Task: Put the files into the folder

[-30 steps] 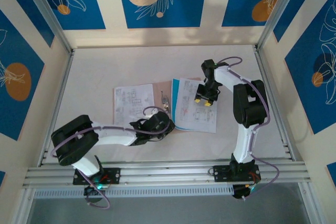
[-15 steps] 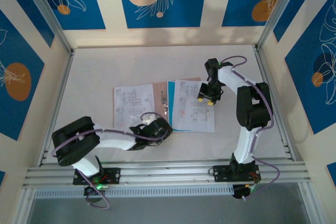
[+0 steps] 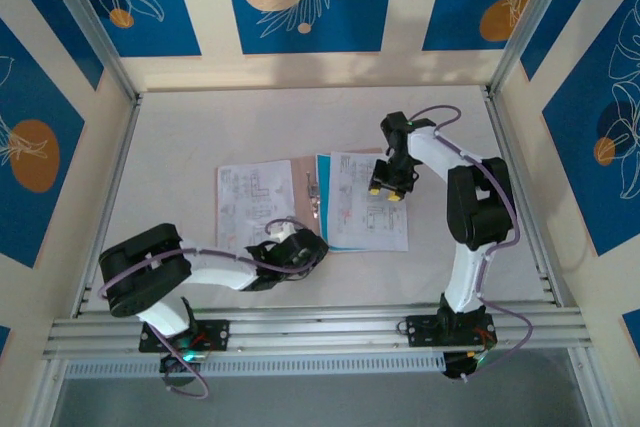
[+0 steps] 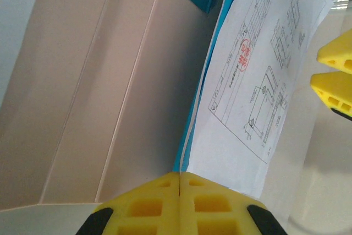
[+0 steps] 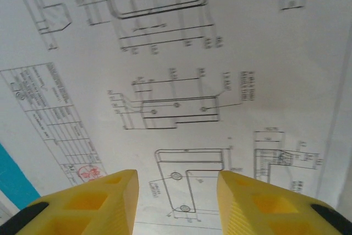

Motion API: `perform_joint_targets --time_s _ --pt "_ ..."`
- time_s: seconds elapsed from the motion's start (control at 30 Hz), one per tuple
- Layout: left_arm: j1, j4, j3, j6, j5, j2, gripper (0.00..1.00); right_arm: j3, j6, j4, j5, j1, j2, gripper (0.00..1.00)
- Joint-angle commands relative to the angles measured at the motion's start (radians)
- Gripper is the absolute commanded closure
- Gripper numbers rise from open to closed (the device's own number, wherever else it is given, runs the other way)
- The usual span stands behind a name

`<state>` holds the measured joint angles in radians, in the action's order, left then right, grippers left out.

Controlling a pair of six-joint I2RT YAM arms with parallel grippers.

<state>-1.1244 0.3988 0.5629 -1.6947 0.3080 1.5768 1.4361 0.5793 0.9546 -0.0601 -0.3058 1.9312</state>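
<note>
The pinkish-tan folder [image 3: 301, 209] lies open at the table's middle, with a metal clip [image 3: 314, 191] on it. The files [image 3: 368, 215], a white printed sheet over a cyan one, lie on its right side. Another printed sheet [image 3: 254, 203] lies to the left. My left gripper [image 3: 300, 249] is at the stack's near-left corner. In the left wrist view its jaws [image 4: 180, 182] are shut, and the cyan and white edges [image 4: 192, 136] run into the seam beside the tan folder [image 4: 99, 92]. My right gripper [image 3: 385, 193] hangs open close over the printed sheet [image 5: 176, 53], its fingertips [image 5: 113, 199] apart.
Raised walls and metal rails [image 3: 300, 332] frame the white table [image 3: 200, 132]. Bare tabletop lies at the back and on the far left. The right arm's elbow [image 3: 478, 202] rises just right of the files. The right gripper's yellow fingertips [image 4: 335, 75] appear in the left wrist view.
The stack of files has shifted slightly left and squared up. My left gripper has drawn back toward the near edge. The right gripper moved a little right, then back left over the sheet.
</note>
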Motion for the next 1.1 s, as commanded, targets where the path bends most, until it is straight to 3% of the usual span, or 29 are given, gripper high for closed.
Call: perform_joint_targets --time_s 0.0,0.47,0.63,0.77,1.07 --pt "-0.015 0.046 -0.005 -0.044 0.052 0.025 1.00 0.045 0.022 0.010 0.026 -0.024 0.035 0.57" --pt "-0.048 0.093 -0.010 -0.111 0.070 0.075 1.00 0.200 0.055 0.047 0.057 -0.069 0.210 0.57" --pt "-0.048 0.041 -0.012 -0.101 0.073 0.046 0.83 0.172 0.030 0.049 0.051 -0.083 0.210 0.57" --pt "-0.047 0.036 -0.019 -0.103 0.072 0.043 0.75 0.144 0.003 0.042 0.055 -0.088 0.209 0.57" --pt "-0.040 0.053 -0.020 -0.103 0.064 0.057 0.72 0.136 -0.026 0.033 0.063 -0.101 0.209 0.57"
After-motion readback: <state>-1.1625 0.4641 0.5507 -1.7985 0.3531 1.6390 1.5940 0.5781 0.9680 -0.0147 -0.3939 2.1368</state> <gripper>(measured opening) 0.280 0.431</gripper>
